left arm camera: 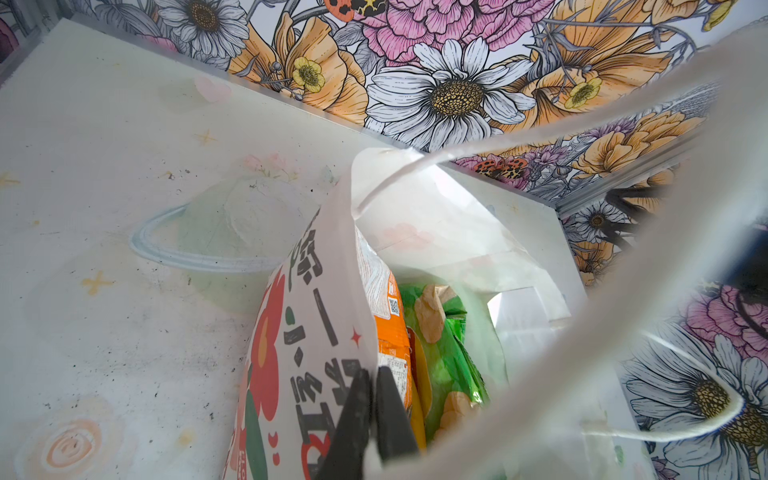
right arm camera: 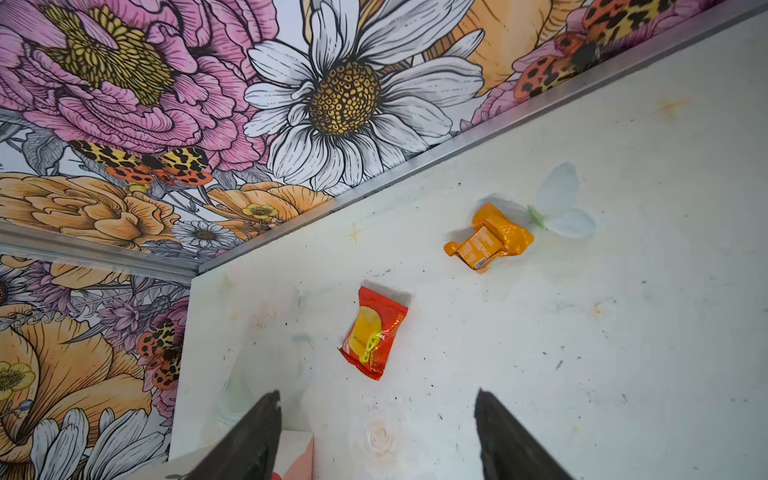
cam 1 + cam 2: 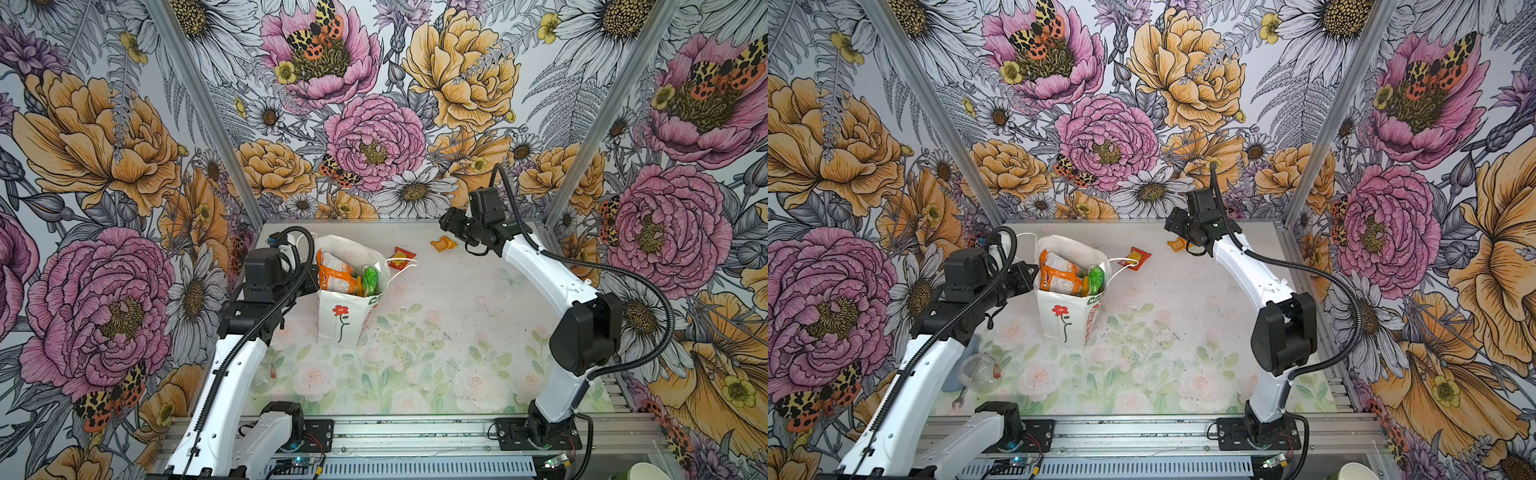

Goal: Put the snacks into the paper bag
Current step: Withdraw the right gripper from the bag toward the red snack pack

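Left arm: up from its near base, elbow folded, forearm about level and reaching toward the middle. My left gripper: fingers pressed together, pinching the rim of the paper bag between them. Right arm: long arc from its near base out to the far side, wrist bent back toward the middle. My right gripper: fingers spread wide, nothing between them, hanging clear, touching nothing

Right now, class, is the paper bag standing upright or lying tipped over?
Upright. The paper bag stands on its base, mouth open upward, with an orange packet and a green packet showing inside.
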You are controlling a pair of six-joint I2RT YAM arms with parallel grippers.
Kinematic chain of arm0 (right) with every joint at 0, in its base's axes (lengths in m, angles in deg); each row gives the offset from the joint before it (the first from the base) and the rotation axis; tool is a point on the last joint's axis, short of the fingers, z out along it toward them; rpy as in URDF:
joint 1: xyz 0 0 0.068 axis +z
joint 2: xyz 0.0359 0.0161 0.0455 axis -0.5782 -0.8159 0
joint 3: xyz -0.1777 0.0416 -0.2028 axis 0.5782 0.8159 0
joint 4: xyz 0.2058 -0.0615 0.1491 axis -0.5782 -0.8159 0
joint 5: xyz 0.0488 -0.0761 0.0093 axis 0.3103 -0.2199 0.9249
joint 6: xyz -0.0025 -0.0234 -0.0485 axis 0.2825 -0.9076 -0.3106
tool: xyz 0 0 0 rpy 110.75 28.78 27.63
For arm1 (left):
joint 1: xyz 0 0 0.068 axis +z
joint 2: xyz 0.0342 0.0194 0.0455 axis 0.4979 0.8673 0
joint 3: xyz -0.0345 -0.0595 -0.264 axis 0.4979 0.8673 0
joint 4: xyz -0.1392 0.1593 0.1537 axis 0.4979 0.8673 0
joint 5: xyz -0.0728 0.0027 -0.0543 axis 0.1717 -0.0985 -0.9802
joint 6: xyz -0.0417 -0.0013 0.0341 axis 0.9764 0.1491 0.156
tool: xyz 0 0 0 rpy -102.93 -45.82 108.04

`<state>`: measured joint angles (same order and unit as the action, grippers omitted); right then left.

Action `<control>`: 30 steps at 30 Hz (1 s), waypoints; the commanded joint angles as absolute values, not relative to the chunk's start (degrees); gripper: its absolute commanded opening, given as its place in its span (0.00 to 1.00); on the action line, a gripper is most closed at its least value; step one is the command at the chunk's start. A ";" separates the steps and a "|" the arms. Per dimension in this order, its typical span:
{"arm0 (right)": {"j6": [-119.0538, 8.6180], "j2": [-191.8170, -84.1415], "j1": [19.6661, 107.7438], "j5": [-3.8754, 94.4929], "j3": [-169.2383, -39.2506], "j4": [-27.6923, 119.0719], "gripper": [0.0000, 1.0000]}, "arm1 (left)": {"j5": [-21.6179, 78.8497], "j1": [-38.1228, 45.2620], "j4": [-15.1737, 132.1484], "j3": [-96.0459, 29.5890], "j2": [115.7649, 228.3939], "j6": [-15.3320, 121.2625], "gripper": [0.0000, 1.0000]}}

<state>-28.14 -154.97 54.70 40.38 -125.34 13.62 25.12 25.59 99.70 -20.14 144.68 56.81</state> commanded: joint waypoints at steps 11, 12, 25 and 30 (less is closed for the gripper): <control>-26.30 -174.64 55.83 49.25 -135.78 17.95 0.77 | 23.83 25.24 97.16 -20.70 143.46 56.57 0.08; -26.27 -175.89 55.94 49.17 -136.56 17.94 0.77 | 23.79 25.21 97.09 -20.69 143.46 56.60 0.08; -23.70 -188.97 57.28 53.12 -145.93 17.77 0.83 | 23.70 24.94 97.25 -20.73 143.55 56.40 0.08; -24.49 -192.94 58.26 54.78 -149.89 16.22 0.81 | 23.74 24.94 97.16 -20.70 143.55 56.40 0.09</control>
